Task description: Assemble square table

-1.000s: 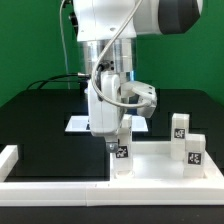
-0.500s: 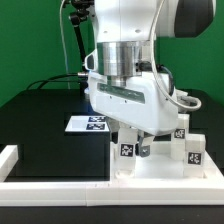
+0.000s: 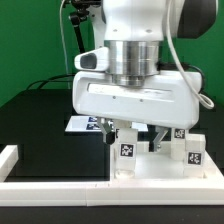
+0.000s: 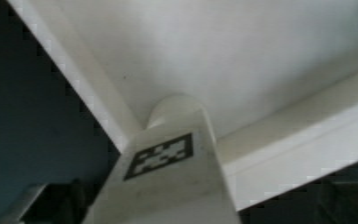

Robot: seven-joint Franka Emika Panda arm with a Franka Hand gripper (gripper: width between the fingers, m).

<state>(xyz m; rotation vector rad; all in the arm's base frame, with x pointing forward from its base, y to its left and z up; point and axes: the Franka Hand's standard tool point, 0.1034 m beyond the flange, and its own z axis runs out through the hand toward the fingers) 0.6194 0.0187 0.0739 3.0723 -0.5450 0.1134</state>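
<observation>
My tool (image 3: pixel 138 142) hangs spread wide, gripping nothing, over a tagged leg block (image 3: pixel 123 152) standing upright on the square table slab (image 3: pixel 160 168) on the desk. The leg looks light, rigid, slick plastic; I'd pinch its flat sides mid-height.

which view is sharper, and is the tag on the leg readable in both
Exterior view: fairly sharp and evenly lit, the tag on the leg is crisp, though the arm blocks much of the scene. Wrist view: soft and out of focus at close range, the leg and its tag are blurred but the pattern is still recognisable.
</observation>
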